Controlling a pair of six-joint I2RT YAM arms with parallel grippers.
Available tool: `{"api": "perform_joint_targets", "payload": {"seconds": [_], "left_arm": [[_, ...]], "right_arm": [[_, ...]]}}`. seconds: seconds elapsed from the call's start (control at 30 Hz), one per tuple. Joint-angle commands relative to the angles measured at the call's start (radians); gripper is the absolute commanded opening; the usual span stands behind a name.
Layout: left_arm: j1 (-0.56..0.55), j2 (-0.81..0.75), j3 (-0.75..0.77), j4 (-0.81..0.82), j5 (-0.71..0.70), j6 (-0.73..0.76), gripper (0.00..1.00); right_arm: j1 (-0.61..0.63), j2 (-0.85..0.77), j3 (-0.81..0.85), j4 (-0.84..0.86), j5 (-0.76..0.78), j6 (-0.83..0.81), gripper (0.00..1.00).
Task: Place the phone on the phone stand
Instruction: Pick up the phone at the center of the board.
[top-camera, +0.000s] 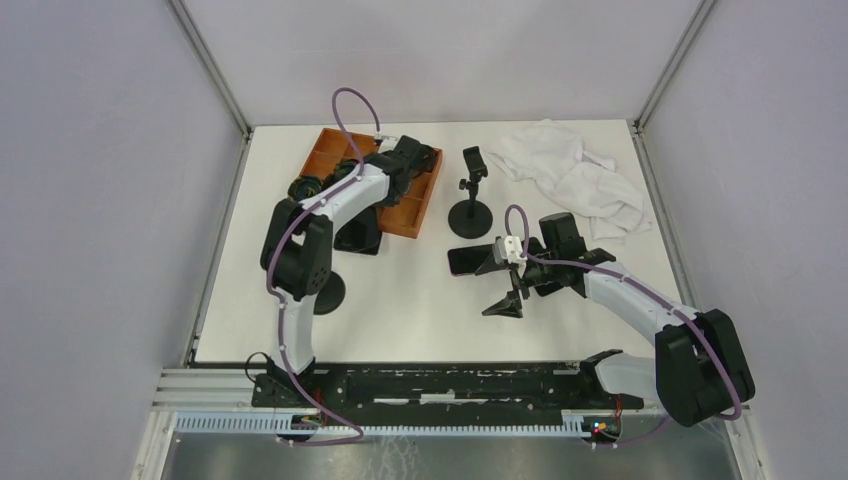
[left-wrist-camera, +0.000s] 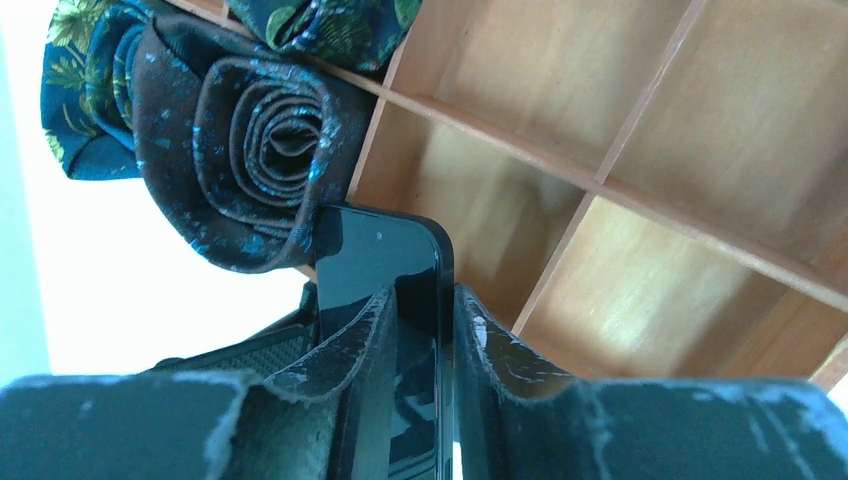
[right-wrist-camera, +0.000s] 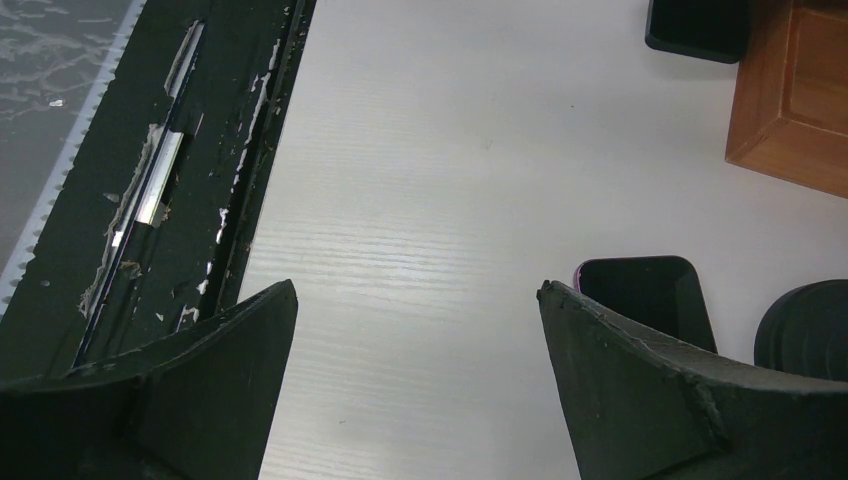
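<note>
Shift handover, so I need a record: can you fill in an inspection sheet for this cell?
Surface: white table, no spills seen.
Job's things: dark phone on edge between the left fingers; phone stand upright, holding no phone.
Clutter: wooden tray; rolled ties in it; white cloth; pink-edged phone lying flat.
Grippers: left pincer closed on the dark phone; right pincer open, holding nothing.
Cables: purple cables looped along both arms.
Surroundings: pale walls, metal frame posts.
</note>
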Motion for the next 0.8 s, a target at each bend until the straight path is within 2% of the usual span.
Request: {"api": "perform_joint_targets", "payload": {"seconds": [0.0,0.1,0.27,0.77], "left_arm": [[0.010,-0.105,-0.063,-0.009,0.007,-0.010,0.11],[0.010,-0.155,-0.091,0.010,0.010,-0.005,0.10],[0.010,-0.207,-0.120,0.011,-0.004,-0.009,0.02],[0.008,-0.432,-0.301,0.106,0.165,-0.062,0.02]], "right_arm": [[0.002,-0.008,0.041,0.005,-0.011,-0.016,0.98],[0.004,-0.009,0.041,0.004,-0.010,-0.016,0.98],[0.002,-0.009,0.041,0.006,-0.012,-0.015,0.98],[0.006,-0.006,0.024,0.045,-0.043,0.029,0.98]]}}
